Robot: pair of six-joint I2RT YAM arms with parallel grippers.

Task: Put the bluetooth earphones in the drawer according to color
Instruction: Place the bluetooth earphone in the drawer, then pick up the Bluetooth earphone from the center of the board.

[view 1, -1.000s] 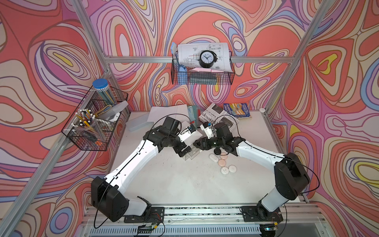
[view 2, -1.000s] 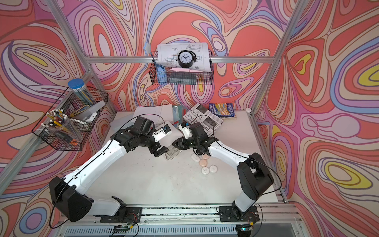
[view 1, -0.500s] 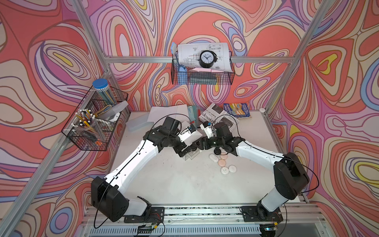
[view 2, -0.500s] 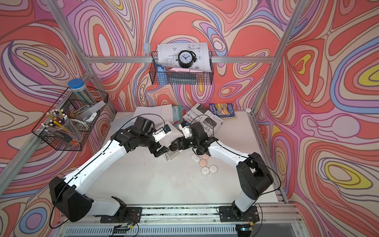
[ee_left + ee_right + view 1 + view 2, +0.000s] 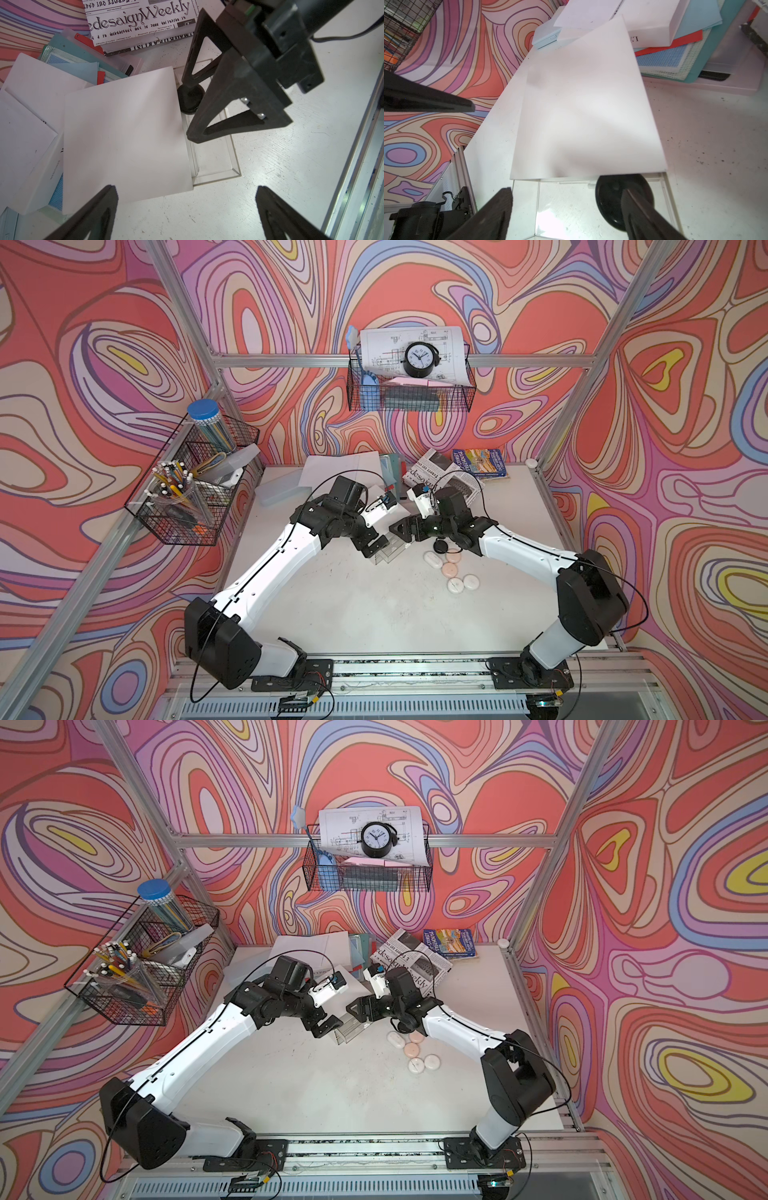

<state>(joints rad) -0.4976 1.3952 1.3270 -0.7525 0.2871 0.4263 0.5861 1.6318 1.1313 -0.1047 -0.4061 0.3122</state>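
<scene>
Nearest, the white and pink earphone cases lay clustered on the table. Beyond them, the left gripper hung with its jaws apart before the clear drawer. The right gripper, jaws spread wide, stood over the drawer, and a black earphone case lay inside by one finger.
</scene>
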